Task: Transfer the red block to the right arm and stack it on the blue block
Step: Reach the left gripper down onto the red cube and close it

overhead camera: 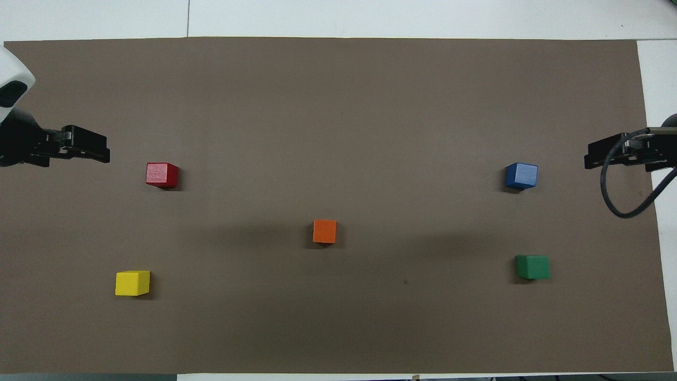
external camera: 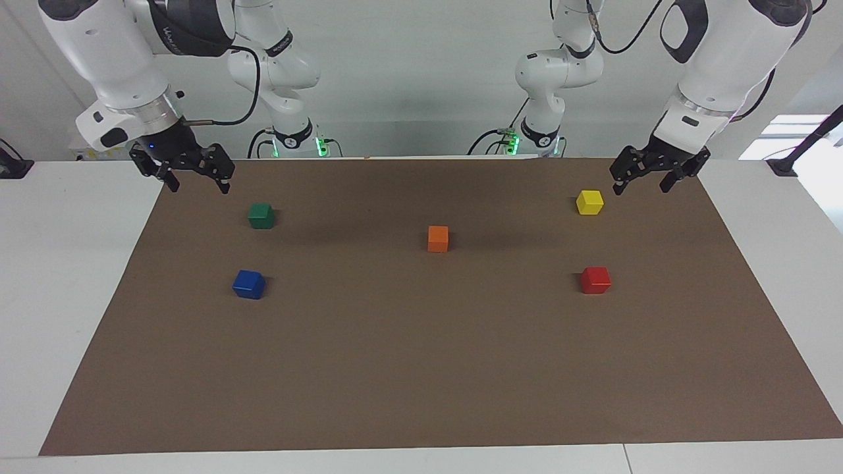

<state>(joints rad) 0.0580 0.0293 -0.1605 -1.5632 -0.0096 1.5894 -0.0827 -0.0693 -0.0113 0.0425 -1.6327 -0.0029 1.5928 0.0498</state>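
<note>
**blockfan:** Cubes everywhere on that brown mat. How's the red block going to handle?

**gripnerd:** Looks like a small hard cube with a glossy skin, so my guess is light and stiff but a bit slippery. I'd pinch it square across two flat sides, around mid-height.

**blockfan:** Where is it versus the grippers?

**gripnerd:** It's flat on the mat at the left arm's end, farther from the robots than the yellow block. The left gripper hangs over the mat's edge by the red one, fingers spread, holding nothing. The right gripper waits spread over its own end, well apart from the blue block.
</note>
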